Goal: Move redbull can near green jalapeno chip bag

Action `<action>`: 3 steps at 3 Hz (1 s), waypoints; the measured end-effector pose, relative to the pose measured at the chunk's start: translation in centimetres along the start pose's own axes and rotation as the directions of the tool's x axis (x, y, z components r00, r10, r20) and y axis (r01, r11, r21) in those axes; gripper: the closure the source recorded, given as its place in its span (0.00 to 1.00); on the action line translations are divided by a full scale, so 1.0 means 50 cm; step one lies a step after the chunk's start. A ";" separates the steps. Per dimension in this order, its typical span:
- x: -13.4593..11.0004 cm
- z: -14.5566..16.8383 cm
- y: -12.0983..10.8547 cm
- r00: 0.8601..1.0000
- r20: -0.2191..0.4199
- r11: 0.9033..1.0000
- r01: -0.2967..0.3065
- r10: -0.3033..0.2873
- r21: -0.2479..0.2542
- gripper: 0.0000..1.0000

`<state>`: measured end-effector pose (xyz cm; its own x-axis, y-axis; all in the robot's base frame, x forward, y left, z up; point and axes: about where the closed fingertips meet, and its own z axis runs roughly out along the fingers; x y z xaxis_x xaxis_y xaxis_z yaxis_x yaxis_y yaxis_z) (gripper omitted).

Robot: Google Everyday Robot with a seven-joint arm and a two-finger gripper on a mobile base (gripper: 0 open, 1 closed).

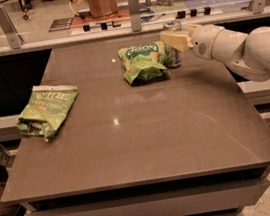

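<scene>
- The redbull can (173, 57) stands upright near the table's (145, 144) far edge, right of centre, just beside the right edge of a brighter green chip bag (143, 60); whether the two touch cannot be told.
- The hand (171, 39), at the end of the white arm (240, 49) coming in from the right, sits at the can's upper half and partly covers it. Whether the hand is spread, closed, or already pinching the can cannot be told from this angle.
- Handling, as a judgement: the can is a slim, stiff metal cylinder with a smooth, likely slippery wall. It is narrow and tall for its base, so a sideways knock could tip it over. If empty it would be light and dent easily; if full, noticeably heavier. Which it is cannot be told.
- Best hold, as a judgement: across the round wall at about mid-height, squeezing from opposite sides and keeping the can upright, not by the lid or the rim.
- The green jalapeno chip bag (46, 108) lies flat near the table's left edge, well apart from the can. It looks soft and crinkled, so the can is better set beside it than on it.
- Count: one redbull can, two chip bags (one light green jalapeno, one brighter green), one hand, one table.
</scene>
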<state>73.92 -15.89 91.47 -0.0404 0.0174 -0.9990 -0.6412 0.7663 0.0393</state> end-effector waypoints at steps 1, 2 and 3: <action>0.000 0.004 0.004 1.000 0.000 1.000 0.000 0.000 -0.004 0.87; 0.000 0.008 0.008 1.000 0.000 1.000 0.000 0.000 -0.008 1.00; 0.000 0.008 0.008 1.000 0.000 1.000 0.000 0.000 -0.008 1.00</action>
<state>73.97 -15.30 91.50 -0.0404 0.0178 -0.9990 -0.6475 0.7610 0.0398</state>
